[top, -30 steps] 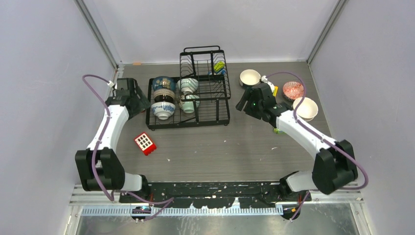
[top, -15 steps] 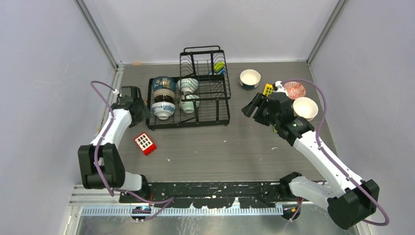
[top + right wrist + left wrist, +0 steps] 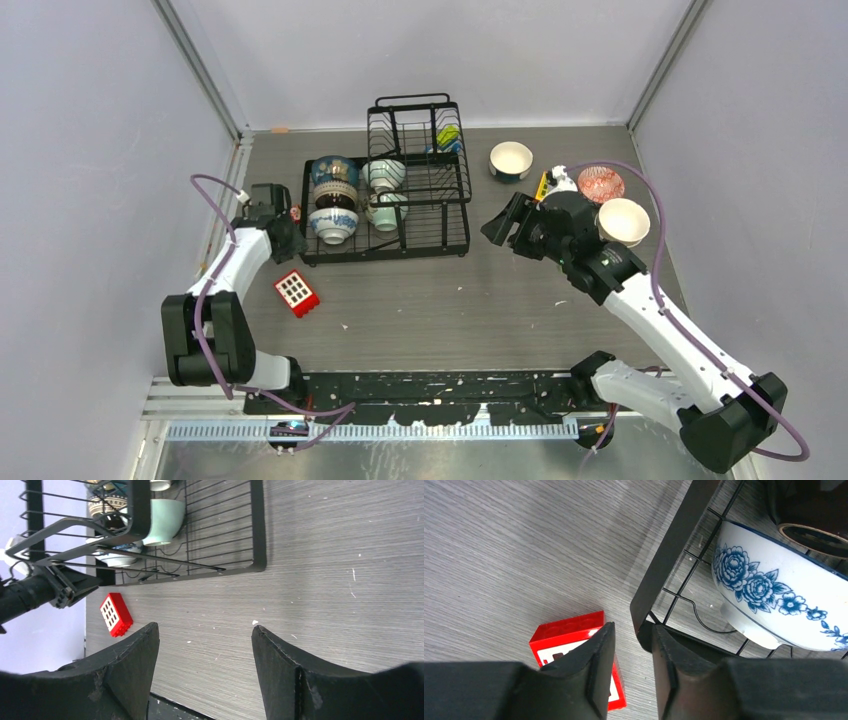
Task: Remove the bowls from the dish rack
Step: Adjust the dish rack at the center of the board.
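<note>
Just past the tips of the left pincer [image 3: 632,630] is the front left corner of the dish rack [image 3: 430,225], so close I honestly can't tell if the fingers touch it or not. Those fingers have only a narrow gap between them, and nothing is clamped in there as far as I can see. Right behind that corner, inside the rack, a blue-flowered bowl [image 3: 774,595] leans on its side. Further back from the pincer in the same row are a brown-banded bowl [image 3: 337,195] and a dark blue patterned bowl [image 3: 333,168]. One row over, two pale green bowls [image 3: 385,210] sit in the rack too. On the near side of the left pincer a red block [image 3: 297,293] lies on the surface [image 3: 450,310], half hidden behind one finger in the wrist view.

Right pincer [image 3: 204,629] is spread wide with nothing in it, hanging over bare surface and pointing at the rack's right end, clearly apart from it. Three bowls are already out on the surface. A white bowl [image 3: 511,158] is off to the far side of the right pincer, and a red-patterned bowl [image 3: 600,183] and a cream bowl [image 3: 624,220] are back behind it, next to the wrist.
</note>
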Controlling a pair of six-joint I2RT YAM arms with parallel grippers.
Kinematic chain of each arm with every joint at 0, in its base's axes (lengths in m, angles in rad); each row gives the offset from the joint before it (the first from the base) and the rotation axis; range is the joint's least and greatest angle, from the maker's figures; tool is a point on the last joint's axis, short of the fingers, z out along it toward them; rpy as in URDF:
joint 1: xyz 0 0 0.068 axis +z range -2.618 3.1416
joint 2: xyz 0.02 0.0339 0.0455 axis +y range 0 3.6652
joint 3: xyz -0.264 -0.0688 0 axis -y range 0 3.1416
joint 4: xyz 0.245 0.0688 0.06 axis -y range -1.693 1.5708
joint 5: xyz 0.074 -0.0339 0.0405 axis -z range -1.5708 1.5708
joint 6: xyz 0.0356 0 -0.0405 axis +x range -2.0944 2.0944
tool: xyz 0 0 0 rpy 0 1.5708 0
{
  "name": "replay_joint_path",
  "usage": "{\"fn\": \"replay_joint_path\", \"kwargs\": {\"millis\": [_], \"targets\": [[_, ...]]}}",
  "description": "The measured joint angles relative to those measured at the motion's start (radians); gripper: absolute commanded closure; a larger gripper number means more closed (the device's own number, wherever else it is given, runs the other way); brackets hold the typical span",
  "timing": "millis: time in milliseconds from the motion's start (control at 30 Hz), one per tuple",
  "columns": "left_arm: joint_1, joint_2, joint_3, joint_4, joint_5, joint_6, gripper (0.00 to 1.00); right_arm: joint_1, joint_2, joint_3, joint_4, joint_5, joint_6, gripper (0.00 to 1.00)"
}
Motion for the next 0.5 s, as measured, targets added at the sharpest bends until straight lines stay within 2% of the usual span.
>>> {"fn": "replay_joint_path", "kwargs": {"millis": [333, 500], "targets": [[-0.027, -0.016, -0.024, 0.028, 0.012, -0.008, 0.85, 0.016, -0.016, 0.008, -0.011, 0.02, 0.002, 0.27], [-0.069, -0.041, -0.049, 0.042, -0.044, -0.027, 0.96, 0.016, -0.024, 0.007, -0.02, 0.036, 0.0, 0.25]]}}
